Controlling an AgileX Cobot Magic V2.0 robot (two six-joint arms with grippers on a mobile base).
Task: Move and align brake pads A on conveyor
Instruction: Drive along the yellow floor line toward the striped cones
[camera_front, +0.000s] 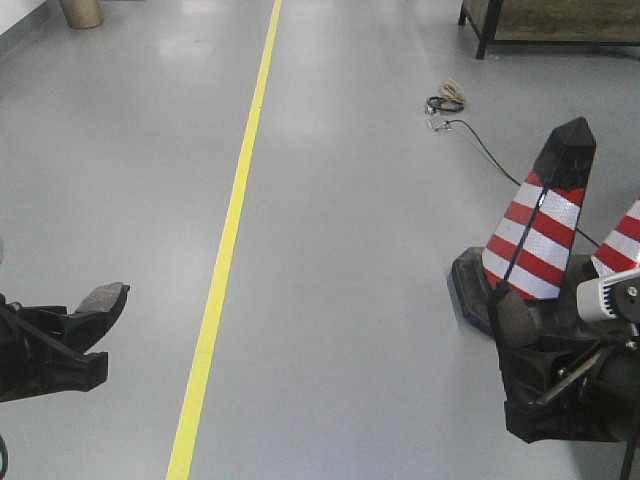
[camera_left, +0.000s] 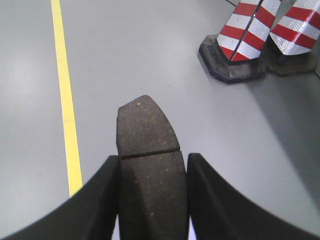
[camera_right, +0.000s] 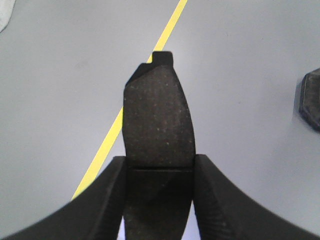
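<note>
Each black gripper, left (camera_left: 152, 200) and right (camera_right: 159, 200), clamps a dark grey, speckled, grooved curved brake pad (camera_left: 147, 150) (camera_right: 159, 130); only the front and left wrist views show the black cable (camera_front: 480, 140).

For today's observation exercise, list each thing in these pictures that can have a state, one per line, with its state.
Left gripper: shut on a brake pad, held in the air above the floor.
Left brake pad: clamped between the fingers, groove visible, sticking out forward.
Right gripper: shut on a brake pad.
Right brake pad: clamped, sticking out forward.
Traffic cones: upright, side by side.
Cable: lying on the floor.
</note>
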